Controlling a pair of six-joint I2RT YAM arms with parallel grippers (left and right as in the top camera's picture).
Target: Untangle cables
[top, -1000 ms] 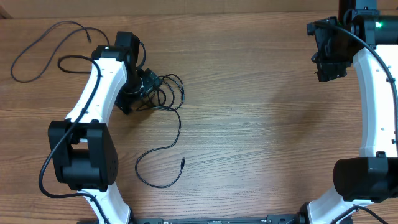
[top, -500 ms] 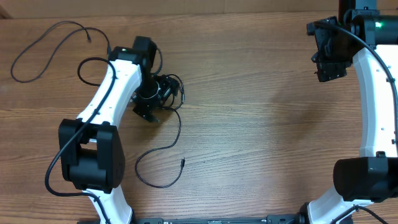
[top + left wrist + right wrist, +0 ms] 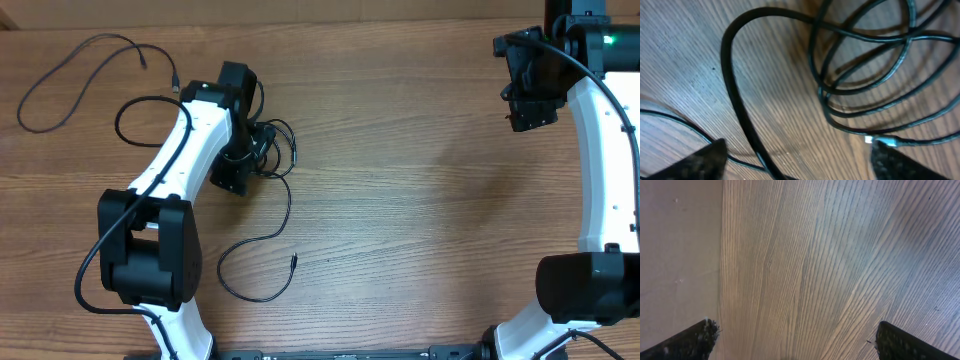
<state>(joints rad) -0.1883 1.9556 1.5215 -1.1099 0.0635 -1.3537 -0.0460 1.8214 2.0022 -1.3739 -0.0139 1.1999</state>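
The cables form a small tangle of thin black loops [image 3: 276, 150] left of the table's middle. One strand [image 3: 262, 250] trails from it toward the front and ends in a small plug. Another cable [image 3: 70, 75] lies loose at the far left. My left gripper [image 3: 240, 165] hangs low at the tangle's left edge. In the left wrist view it [image 3: 800, 167] is open, a thicker black strand [image 3: 735, 85] runs between its fingertips [image 3: 695, 162], and the coiled loops [image 3: 865, 75] lie just ahead. My right gripper [image 3: 528, 98] is open over bare wood [image 3: 800, 345] at the far right.
The wooden table's far edge [image 3: 320, 22] runs along the top of the overhead view. The left arm's own thick black wire [image 3: 135, 105] loops beside its white link. In the right wrist view a pale wall or floor [image 3: 680, 255] borders the table.
My left arm has swung right and its gripper has come onto the tangle's left edge. The tangle has not visibly shifted. The right arm has stayed still.
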